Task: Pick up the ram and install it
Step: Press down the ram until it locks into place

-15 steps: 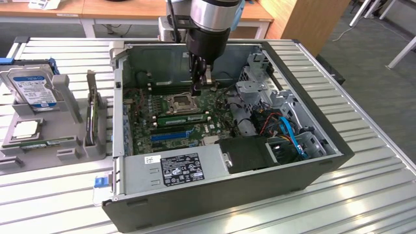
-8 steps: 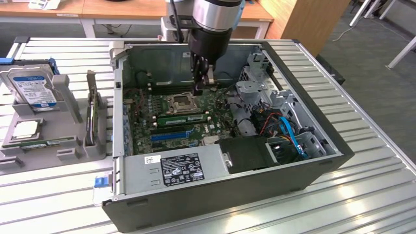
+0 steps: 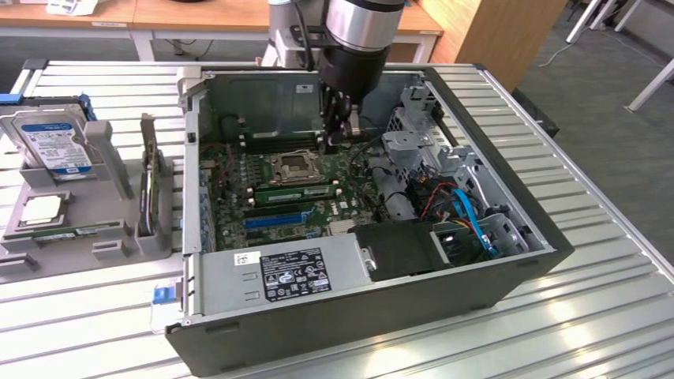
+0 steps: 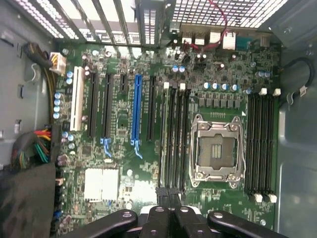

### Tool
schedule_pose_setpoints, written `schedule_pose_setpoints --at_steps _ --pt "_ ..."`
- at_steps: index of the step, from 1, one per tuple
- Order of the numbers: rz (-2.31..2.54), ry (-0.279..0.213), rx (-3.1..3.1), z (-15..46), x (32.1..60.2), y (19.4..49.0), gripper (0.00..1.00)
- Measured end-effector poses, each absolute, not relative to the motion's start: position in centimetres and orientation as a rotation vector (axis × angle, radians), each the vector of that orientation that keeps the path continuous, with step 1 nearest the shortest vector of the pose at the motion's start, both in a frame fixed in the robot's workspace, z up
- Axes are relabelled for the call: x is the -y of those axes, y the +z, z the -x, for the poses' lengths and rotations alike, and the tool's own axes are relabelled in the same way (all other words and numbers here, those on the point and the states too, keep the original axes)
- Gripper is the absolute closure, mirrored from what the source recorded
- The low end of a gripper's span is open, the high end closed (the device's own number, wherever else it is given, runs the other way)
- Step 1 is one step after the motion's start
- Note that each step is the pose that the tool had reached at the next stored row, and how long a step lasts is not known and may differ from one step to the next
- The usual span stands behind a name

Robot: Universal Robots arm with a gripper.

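Note:
A green ram stick (image 3: 298, 189) stands in a memory slot just in front of the empty CPU socket (image 3: 295, 166) on the motherboard, inside the open computer case (image 3: 526, 237). In the wrist view it is the pale strip (image 4: 163, 139) in the slot furthest from the socket (image 4: 216, 148). My gripper (image 3: 339, 144) hangs inside the case over the board, near the socket's far right corner in the exterior view. Its black fingers (image 4: 168, 196) are shut together and I see nothing between them. They point down near one end of that slot bank.
On the exterior view's left, a grey holder (image 3: 116, 170) carries a hard drive (image 3: 47, 142), a square silver chip (image 3: 43, 209), another green stick (image 3: 65, 233) and an upright card (image 3: 153, 185). The power supply (image 3: 284, 272) and drive cage with blue cable (image 3: 469, 217) crowd the case's near and right sides.

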State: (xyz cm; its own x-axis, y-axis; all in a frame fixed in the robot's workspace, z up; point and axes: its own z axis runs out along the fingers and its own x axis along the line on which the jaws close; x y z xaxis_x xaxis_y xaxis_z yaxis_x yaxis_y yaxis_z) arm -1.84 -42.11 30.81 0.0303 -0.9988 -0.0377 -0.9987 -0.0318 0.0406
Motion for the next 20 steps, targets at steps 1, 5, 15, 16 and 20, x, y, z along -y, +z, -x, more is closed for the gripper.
schedule_pose_setpoints --at_steps 1,5,15,16,20 --pt "-2.255 -0.087 2.181 1.68 42.11 30.81 0.9" --pt "-2.265 -0.087 2.171 1.07 42.12 30.81 0.9" --pt "-2.271 -0.087 2.165 0.69 42.14 30.81 0.9" --pt "-2.271 -0.087 2.165 0.69 42.14 30.8 0.9" --pt "-2.271 -0.087 2.165 0.69 42.14 30.42 0.9"
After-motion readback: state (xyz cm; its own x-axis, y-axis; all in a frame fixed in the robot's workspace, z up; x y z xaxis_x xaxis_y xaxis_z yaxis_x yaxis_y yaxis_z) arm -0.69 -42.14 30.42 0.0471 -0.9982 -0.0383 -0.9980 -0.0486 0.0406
